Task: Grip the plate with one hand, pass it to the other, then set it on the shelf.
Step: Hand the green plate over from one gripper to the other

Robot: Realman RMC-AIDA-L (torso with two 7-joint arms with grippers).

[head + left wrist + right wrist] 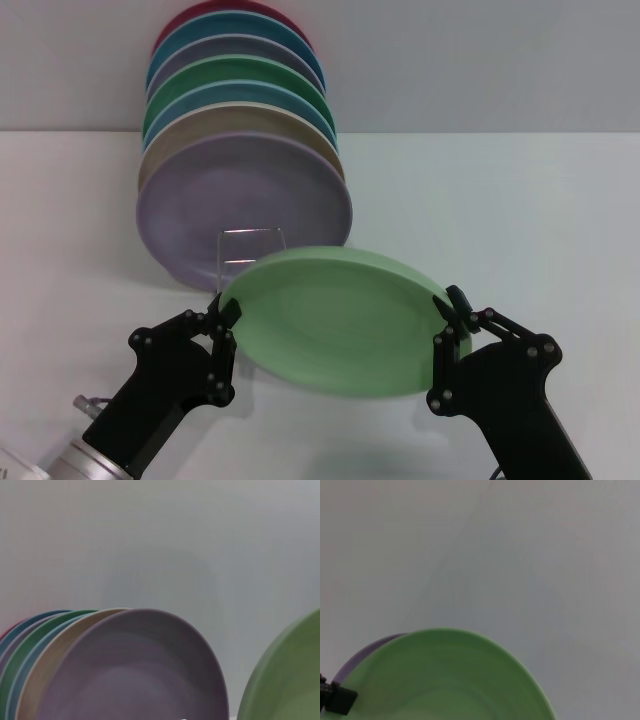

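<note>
The light pastel-green plate point(340, 320) hangs tilted above the table, between my two grippers. My left gripper point(228, 322) clasps its left rim and my right gripper point(448, 322) clasps its right rim, each with one finger over the rim and one under. The plate also shows in the left wrist view point(290, 680) and the right wrist view point(445, 680). The silver wire shelf point(250, 232) stands just behind the plate, its lower part hidden by it. In the right wrist view, the left gripper's black fingertip point(337, 700) sits on the plate's far rim.
Several plates stand upright in a row on the rack behind, with a lavender plate point(245, 200) in front and tan, blue, dark green and red ones behind. The lavender plate also shows in the left wrist view point(135, 675). White table point(520, 220) lies to the right.
</note>
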